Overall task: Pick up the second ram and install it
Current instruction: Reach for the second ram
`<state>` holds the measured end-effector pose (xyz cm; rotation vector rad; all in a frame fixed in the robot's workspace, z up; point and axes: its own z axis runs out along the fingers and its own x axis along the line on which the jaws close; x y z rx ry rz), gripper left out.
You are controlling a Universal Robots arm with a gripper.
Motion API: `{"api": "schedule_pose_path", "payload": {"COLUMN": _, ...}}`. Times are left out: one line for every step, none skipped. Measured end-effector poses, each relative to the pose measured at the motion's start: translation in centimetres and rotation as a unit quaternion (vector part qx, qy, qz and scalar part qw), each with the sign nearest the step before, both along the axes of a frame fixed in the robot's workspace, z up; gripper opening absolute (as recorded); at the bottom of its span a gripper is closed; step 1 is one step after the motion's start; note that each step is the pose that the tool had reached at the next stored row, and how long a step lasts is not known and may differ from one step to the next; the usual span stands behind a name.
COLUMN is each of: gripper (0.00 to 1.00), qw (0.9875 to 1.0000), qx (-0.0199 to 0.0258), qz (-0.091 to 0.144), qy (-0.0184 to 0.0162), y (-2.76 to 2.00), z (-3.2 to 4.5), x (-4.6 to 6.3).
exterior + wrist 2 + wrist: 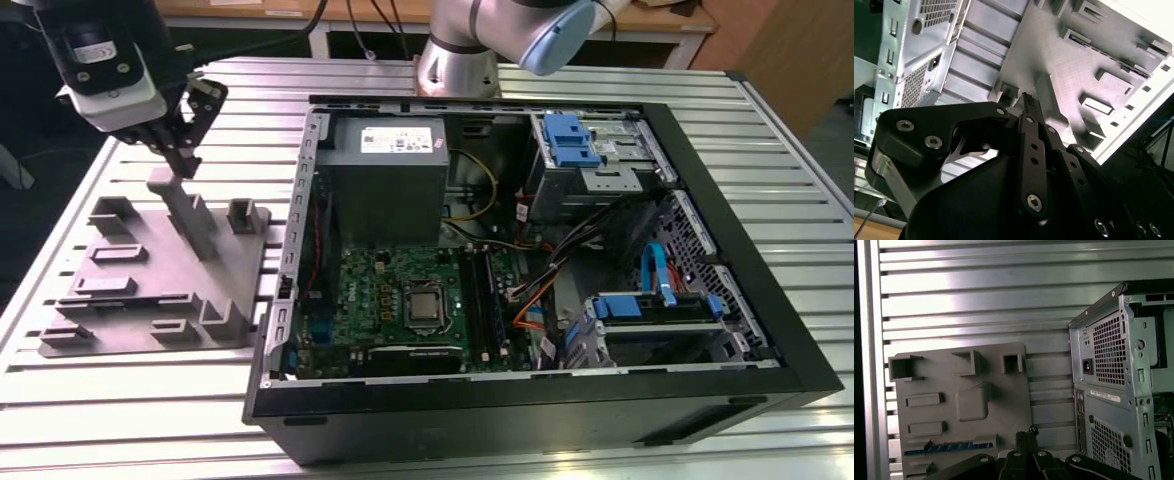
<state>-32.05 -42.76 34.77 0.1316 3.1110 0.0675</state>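
A ram stick (949, 446), dark with a bluish sheen, lies on edge in a long slot of the grey fixture plate (134, 300) at the exterior view's left. My gripper (180, 158) hangs above the far end of that plate, just over its tall upright block (187, 212). In both wrist views the black fingertips (1026, 434) sit close together with nothing between them, and the gripper (1029, 101) points down at the plate. The stick is a short way off to the side of the fingertips. The open computer case (694, 180) shows the green motherboard (400, 290) with its ram slots (483, 300).
The case lies on its side on a slatted aluminium table (134, 400). Its metal rear panel (1114, 380) stands close beside the fixture plate. Inside are a grey power supply (387, 170), blue drive cages (587, 140) and loose orange and blue cables (654, 270). The arm's base (461, 60) stands behind the case.
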Motion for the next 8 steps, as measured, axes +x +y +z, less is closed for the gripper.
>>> {"api": "schedule_pose_path", "payload": {"gripper": 0.1, "qw": 1.0, "qx": 0.0, "qz": 0.0, "qy": 0.0, "y": -0.07, "z": -0.04, "x": -0.2}}
{"api": "schedule_pose_path", "payload": {"gripper": 0.1, "qw": 1.0, "qx": 0.0001, "qz": 0.0, "qy": -0.0001, "y": -0.15, "z": -0.08, "x": -0.3}}
{"api": "schedule_pose_path", "payload": {"gripper": 0.1, "qw": 1.0, "qx": 0.0, "qz": 0.0, "qy": 0.0, "y": -0.24, "z": -0.11, "x": -0.5}}
{"api": "schedule_pose_path", "payload": {"gripper": 0.1, "qw": 1.0, "qx": 0.0, "qz": 0.0, "qy": 0.0, "y": -0.31, "z": -0.16, "x": -0.6}}
{"api": "schedule_pose_path", "payload": {"gripper": 0.1, "qw": 1.0, "qx": 0.0, "qz": 0.0, "qy": 0.0, "y": -0.38, "z": -0.2, "x": -0.8}}
{"api": "schedule_pose_path", "payload": {"gripper": 0.1, "qw": 1.0, "qx": 0.0, "qz": 0.0, "qy": 0.0, "y": -0.44, "z": -0.25, "x": -1.0}}
{"api": "schedule_pose_path", "payload": {"gripper": 0.1, "qw": 1.0, "qx": 0.0, "qz": 0.0, "qy": -0.0001, "y": -0.5, "z": -0.3, "x": -1.2}}
{"api": "schedule_pose_path", "payload": {"gripper": 0.1, "qw": 1.0, "qx": 0.0, "qz": 0.0, "qy": 0.0, "y": -0.59, "z": -0.33, "x": -1.4}}
